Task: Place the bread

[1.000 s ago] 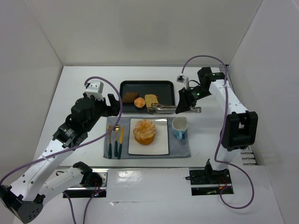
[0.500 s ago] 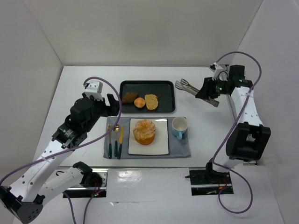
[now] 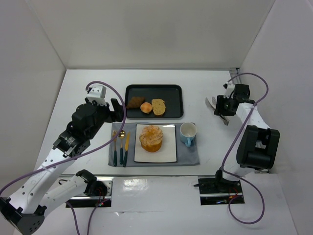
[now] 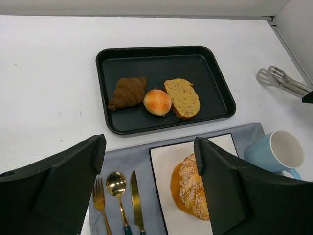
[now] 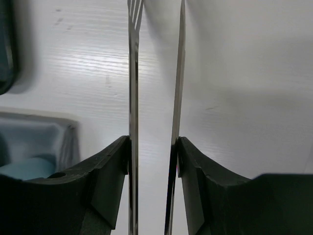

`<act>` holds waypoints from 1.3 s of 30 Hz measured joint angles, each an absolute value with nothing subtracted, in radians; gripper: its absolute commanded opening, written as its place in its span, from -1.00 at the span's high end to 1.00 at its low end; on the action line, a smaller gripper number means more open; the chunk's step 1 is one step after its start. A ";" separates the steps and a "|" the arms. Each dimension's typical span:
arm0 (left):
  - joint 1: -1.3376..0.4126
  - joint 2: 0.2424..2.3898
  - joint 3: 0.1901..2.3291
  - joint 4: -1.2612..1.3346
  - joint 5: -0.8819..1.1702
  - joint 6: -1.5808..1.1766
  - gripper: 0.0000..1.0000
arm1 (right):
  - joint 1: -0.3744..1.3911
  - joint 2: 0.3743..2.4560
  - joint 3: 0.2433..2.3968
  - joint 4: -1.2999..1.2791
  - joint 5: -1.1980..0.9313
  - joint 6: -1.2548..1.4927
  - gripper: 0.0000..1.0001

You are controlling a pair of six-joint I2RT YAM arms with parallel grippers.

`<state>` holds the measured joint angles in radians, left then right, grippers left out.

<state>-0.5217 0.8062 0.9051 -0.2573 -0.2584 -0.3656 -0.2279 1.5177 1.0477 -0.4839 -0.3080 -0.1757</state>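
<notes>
The bread (image 3: pixel 151 138), a round golden-orange loaf with a pale cracked top, sits on the white square plate (image 3: pixel 168 152) on the grey mat. It also shows in the left wrist view (image 4: pixel 195 188), partly hidden by a finger. My left gripper (image 3: pixel 115 110) is open and empty, above the table just left of the tray and back of the mat; in its own view (image 4: pixel 149 144) the jaws stand wide apart. My right gripper (image 3: pixel 221 105) is at the right side of the table, shut on the metal tongs (image 3: pixel 210 102), whose two arms run between its fingers (image 5: pixel 152 142).
A black tray (image 3: pixel 171 93) behind the mat holds a croissant (image 3: pixel 135 102), a small orange bun (image 3: pixel 145 107) and a tan bread slice (image 3: pixel 158 106). A blue cup (image 3: pixel 188 133) stands right of the plate. A fork, spoon and knife (image 3: pixel 121 147) lie left of it.
My right arm has carried the tongs from the tray's right edge out to the right side of the table and drawn back. The left arm has hardly moved.
</notes>
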 measured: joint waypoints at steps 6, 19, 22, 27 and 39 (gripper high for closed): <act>-0.522 0.806 0.905 -0.257 -0.258 -0.366 -0.82 | -0.228 1.562 1.005 -0.407 -0.164 -0.165 -0.07; -0.522 0.806 0.905 -0.257 -0.258 -0.366 -0.82 | -0.230 1.735 1.016 -0.404 -0.109 -0.181 -0.50; -0.522 0.806 0.905 -0.257 -0.258 -0.366 -0.82 | -0.230 1.734 1.017 -0.406 -0.116 -0.184 -0.56; -0.522 0.806 0.905 -0.257 -0.258 -0.366 -0.82 | -0.230 1.722 1.017 -0.427 -0.126 -0.180 -0.59; -0.522 0.806 0.905 -0.257 -0.261 -0.365 -0.99 | -0.234 1.546 1.014 -0.501 -0.180 -0.181 -0.93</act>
<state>-0.5217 0.8062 0.9051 -0.2573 -0.2611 -0.3653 -0.2337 1.5463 1.0142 -0.5011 -0.1802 -0.1806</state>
